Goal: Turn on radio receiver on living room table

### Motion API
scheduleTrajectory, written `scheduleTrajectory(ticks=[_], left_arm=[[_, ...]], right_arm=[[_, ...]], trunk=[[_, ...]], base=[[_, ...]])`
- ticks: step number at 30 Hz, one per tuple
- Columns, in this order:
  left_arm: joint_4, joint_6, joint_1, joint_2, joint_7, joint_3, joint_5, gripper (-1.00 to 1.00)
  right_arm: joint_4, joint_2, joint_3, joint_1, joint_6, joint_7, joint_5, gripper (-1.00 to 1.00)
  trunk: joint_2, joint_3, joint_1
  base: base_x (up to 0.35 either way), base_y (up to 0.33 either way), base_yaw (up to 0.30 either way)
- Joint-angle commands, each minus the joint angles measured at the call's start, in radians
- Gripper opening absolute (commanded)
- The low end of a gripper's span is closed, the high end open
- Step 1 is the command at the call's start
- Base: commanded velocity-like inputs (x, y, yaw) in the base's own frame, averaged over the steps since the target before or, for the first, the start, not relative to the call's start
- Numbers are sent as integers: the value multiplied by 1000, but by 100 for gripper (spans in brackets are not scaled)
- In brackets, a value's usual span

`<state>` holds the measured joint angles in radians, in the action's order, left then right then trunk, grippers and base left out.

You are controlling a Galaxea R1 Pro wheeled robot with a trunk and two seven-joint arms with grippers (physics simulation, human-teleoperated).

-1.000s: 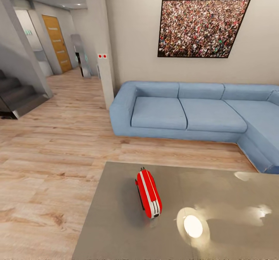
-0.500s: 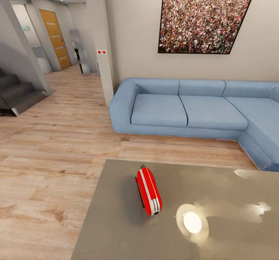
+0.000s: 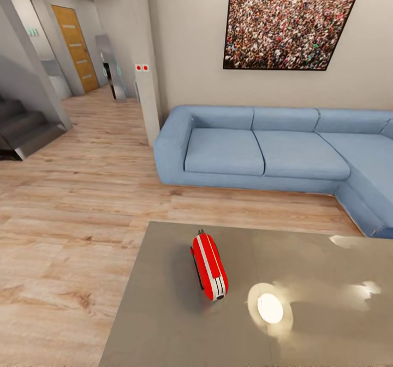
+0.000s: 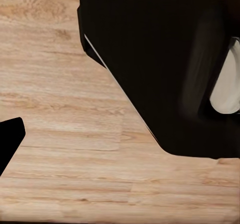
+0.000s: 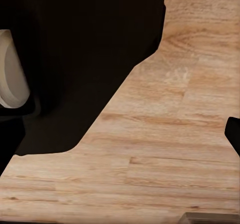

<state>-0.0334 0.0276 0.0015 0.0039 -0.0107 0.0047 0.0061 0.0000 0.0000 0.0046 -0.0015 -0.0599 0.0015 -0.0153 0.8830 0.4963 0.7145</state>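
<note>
My tools hang over the floor, their state impossible to tell. The radio lies on the counter before the sofa — not yet touched — switching on remains.

Readable text, labels, brands, numbers: none. Radio: red casing with white trim, no lettering legible. Wall panel on the pillar: two red dots, no characters discernible. Greenish marks on the far hallway wall: too small to read. Framed picture: crowd pattern, no caption. Wrist views: plank floor and dark robot body, no markings.
</note>
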Motion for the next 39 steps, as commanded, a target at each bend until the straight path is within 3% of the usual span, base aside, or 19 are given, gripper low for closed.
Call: scheduleTrajectory(ticks=[1, 39], left_arm=[[0, 0, 0, 0, 0, 0, 0, 100], [0, 0, 0, -1, 0, 1, 0, 100]], right_arm=[[0, 0, 0, 0, 0, 0, 0, 100], [0, 0, 0, 0, 0, 0, 0, 100]], trunk=[[0, 2, 0], [0, 63, 0]], base=[[0, 0, 0], [0, 0, 0]])
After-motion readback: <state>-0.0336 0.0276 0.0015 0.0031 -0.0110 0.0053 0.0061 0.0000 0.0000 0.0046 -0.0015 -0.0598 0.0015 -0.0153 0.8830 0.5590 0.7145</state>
